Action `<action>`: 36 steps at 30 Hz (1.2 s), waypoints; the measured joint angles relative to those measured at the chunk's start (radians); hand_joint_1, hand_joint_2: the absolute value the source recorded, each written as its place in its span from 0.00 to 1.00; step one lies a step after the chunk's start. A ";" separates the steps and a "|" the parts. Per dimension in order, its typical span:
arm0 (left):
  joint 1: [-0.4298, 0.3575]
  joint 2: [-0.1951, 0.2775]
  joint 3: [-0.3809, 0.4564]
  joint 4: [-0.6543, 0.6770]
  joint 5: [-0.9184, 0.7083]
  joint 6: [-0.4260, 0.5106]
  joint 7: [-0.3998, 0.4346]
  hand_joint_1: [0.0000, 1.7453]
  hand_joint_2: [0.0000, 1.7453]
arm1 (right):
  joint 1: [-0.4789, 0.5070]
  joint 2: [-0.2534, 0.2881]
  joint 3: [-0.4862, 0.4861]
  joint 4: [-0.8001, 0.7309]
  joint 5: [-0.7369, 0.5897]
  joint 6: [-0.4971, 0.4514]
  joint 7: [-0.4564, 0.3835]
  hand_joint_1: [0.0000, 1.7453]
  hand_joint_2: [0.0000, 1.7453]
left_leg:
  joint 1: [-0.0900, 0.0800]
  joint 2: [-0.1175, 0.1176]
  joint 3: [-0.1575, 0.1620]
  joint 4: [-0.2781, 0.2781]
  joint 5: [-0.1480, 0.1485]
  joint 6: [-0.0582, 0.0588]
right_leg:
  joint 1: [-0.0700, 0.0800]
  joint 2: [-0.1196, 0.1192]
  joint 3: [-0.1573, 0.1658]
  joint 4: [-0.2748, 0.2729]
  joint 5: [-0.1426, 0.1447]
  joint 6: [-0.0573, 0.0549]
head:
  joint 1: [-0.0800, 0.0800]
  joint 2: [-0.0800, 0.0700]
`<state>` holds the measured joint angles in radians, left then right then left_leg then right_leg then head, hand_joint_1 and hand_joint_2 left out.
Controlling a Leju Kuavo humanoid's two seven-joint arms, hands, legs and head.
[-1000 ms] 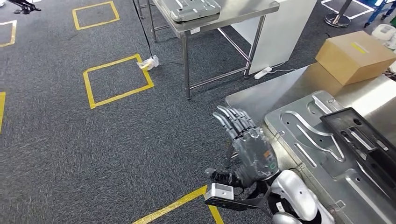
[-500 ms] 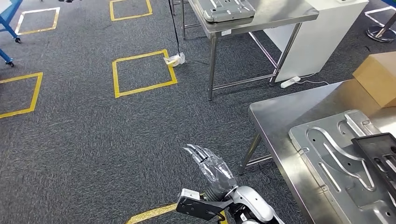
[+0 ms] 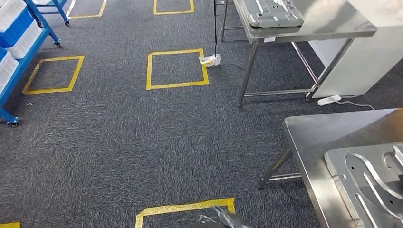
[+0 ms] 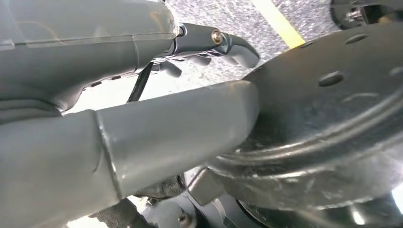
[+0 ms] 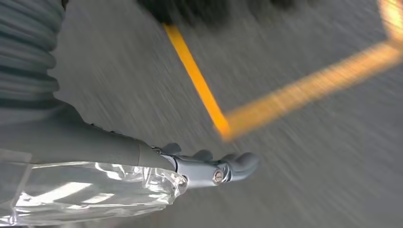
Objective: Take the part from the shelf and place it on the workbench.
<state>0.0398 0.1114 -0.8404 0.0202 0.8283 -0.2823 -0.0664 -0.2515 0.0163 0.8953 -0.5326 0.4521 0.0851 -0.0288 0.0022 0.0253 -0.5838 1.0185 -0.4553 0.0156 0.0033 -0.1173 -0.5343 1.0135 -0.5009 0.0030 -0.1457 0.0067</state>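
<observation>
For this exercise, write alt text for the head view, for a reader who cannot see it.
Dark grey carpet marked with yellow tape squares fills most of the view. A steel workbench at the lower right carries a stamped metal panel; a second steel table stands at the top, and a blue shelf cart at the upper left.

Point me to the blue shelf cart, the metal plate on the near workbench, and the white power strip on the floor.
Blue shelf cart (image 3: 29, 45), head view, on its blue side rail.
Metal plate (image 3: 368, 178), head view, on its flat grey face.
White power strip (image 3: 329, 100), head view, on the middle of its body.
</observation>
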 joint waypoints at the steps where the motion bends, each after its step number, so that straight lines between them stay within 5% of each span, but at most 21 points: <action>1: 0.003 0.000 0.000 0.000 -0.001 0.000 0.002 0.00 0.00 | 0.026 -0.003 -0.022 0.043 -0.037 -0.002 0.016 0.00 1.00 | 0.001 -0.010 0.002 -0.002 0.000 0.006 | -0.002 0.005 0.005 0.002 -0.005 0.007 | 0.000 0.000; 3: 0.006 -0.001 0.002 0.000 -0.002 0.000 0.007 0.00 0.00 | 0.078 -0.014 -0.068 0.114 -0.105 -0.009 0.039 0.00 1.00 | 0.004 -0.028 0.008 -0.008 0.002 0.018 | -0.008 0.051 -0.008 0.044 -0.040 0.018 | 0.001 0.000; 6: 0.007 -0.001 0.005 0.000 -0.002 0.003 0.011 0.00 0.00 | 0.142 -0.035 -0.143 0.191 -0.184 -0.020 0.047 0.00 1.00 | 0.002 -0.051 0.008 -0.008 0.002 0.029 | -0.009 0.111 -0.099 0.227 -0.132 0.021 | 0.001 0.000; 8: 0.008 -0.002 0.008 0.000 -0.002 0.010 0.010 0.00 0.50 | 0.167 -0.042 -0.196 0.227 -0.242 -0.028 0.040 0.00 1.00 | -0.001 -0.070 0.008 -0.006 0.001 0.031 | -0.008 0.116 -0.131 0.280 -0.130 0.018 | 0.002 0.000; 10: 0.006 -0.004 0.013 0.000 -0.003 0.018 0.008 0.00 1.00 | 0.186 -0.044 -0.251 0.255 -0.298 -0.033 0.032 0.00 1.00 | -0.002 -0.096 0.011 -0.003 -0.001 0.031 | -0.007 0.128 -0.089 0.187 -0.060 0.011 | 0.002 0.000; 12: 0.004 -0.007 0.016 0.000 -0.007 0.020 0.004 0.00 1.00 | 0.204 -0.048 -0.301 0.277 -0.336 -0.033 0.020 0.00 1.00 | -0.002 -0.122 0.009 0.000 -0.002 0.028 | -0.008 0.178 -0.030 0.059 -0.007 0.001 | 0.002 0.000; 14: 0.005 -0.009 0.016 0.000 -0.013 0.020 -0.002 0.00 1.00 | 0.214 -0.050 -0.341 0.294 -0.359 -0.029 0.009 0.00 1.00 | 0.002 -0.144 0.003 0.001 0.000 0.018 | -0.006 0.207 -0.010 0.009 0.002 -0.003 | 0.001 0.000; 16: 0.006 -0.010 0.017 0.000 -0.017 0.020 -0.008 0.00 1.00 | 0.221 -0.051 -0.372 0.304 -0.375 -0.026 0.000 0.00 1.00 | 0.005 -0.160 -0.001 -0.001 0.003 0.007 | -0.006 0.182 -0.005 -0.002 0.007 -0.009 | 0.001 0.000; 18: 0.006 -0.010 0.019 0.000 -0.020 0.021 -0.012 0.00 1.00 | 0.228 -0.051 -0.392 0.311 -0.381 -0.026 -0.007 0.00 1.00 | 0.002 -0.118 -0.015 0.030 -0.019 -0.002 | -0.010 0.153 0.006 -0.021 0.014 -0.019 | 0.000 0.000; 20: 0.001 -0.010 0.021 0.000 -0.020 0.022 -0.014 0.00 1.00 | 0.234 -0.051 -0.403 0.317 -0.377 -0.033 -0.008 0.00 1.00 | 0.000 -0.057 -0.063 0.132 -0.078 -0.011 | -0.010 0.122 0.014 -0.030 0.016 -0.028 | -0.003 0.000; 22: -0.003 -0.009 0.022 0.000 -0.020 0.025 -0.015 0.00 1.00 | 0.238 -0.051 -0.408 0.322 -0.370 -0.043 -0.008 0.00 1.00 | 0.005 -0.041 -0.119 0.248 -0.126 -0.020 | -0.008 0.090 0.014 -0.029 0.013 -0.029 | -0.004 0.000; 23: -0.003 -0.009 0.023 0.000 -0.020 0.027 -0.016 0.00 1.00 | 0.238 -0.051 -0.409 0.324 -0.368 -0.046 -0.008 0.00 1.00 | 0.007 -0.038 -0.127 0.269 -0.127 -0.024 | -0.007 0.075 0.014 -0.028 0.010 -0.028 | -0.004 0.000; 24: -0.002 -0.009 0.023 0.000 -0.020 0.030 -0.016 0.00 1.00 | 0.238 -0.051 -0.410 0.325 -0.367 -0.048 -0.008 0.00 1.00 | 0.009 -0.034 -0.115 0.250 -0.109 -0.027 | -0.008 0.061 0.015 -0.027 0.008 -0.025 | -0.004 0.000; 26: 0.000 -0.009 0.023 0.000 -0.020 0.033 -0.017 0.00 1.00 | 0.238 -0.051 -0.411 0.327 -0.366 -0.050 -0.008 0.00 1.00 | 0.011 0.001 -0.042 0.124 -0.052 -0.031 | -0.008 0.035 0.020 -0.020 -0.001 -0.017 | -0.004 0.000; 29: 0.000 -0.009 0.023 0.000 -0.023 0.035 -0.017 0.00 1.00 | 0.239 -0.051 -0.414 0.330 -0.366 -0.054 -0.009 0.00 1.00 | 0.004 0.046 0.021 0.008 -0.026 -0.011 | 0.001 0.006 0.026 -0.007 -0.016 -0.001 | -0.002 0.000; 31: 0.002 -0.008 0.023 0.000 -0.023 0.035 -0.017 0.00 1.00 | 0.236 -0.051 -0.416 0.332 -0.366 -0.055 -0.009 0.00 1.00 | 0.001 0.022 0.019 0.005 -0.024 0.007 | 0.000 -0.008 0.030 -0.006 -0.021 0.008 | 0.000 0.000; 33: 0.001 -0.009 0.024 0.000 -0.023 0.036 -0.017 0.00 1.00 | 0.236 -0.051 -0.417 0.332 -0.366 -0.057 -0.010 0.00 1.00 | 0.001 0.002 0.020 0.000 -0.019 0.020 | -0.007 0.025 0.024 0.020 -0.044 0.018 | 0.000 0.000; 36: -0.006 -0.009 0.024 0.000 -0.023 0.039 -0.018 0.00 1.00 | 0.239 -0.051 -0.418 0.333 -0.367 -0.058 -0.013 0.00 1.00 | 0.000 -0.030 0.019 -0.003 -0.015 0.032 | -0.009 0.100 -0.054 0.186 -0.135 0.022 | 0.001 0.000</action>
<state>0.0341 0.1023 -0.8163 0.0202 0.8054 -0.2432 -0.0839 -0.0129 -0.0347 0.4769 -0.1996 0.0853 0.0272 -0.0418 0.0022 -0.0047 -0.5644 1.0157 -0.4701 0.0481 -0.0060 -0.0174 -0.5884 1.2000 -0.6355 0.0248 -0.1450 0.0067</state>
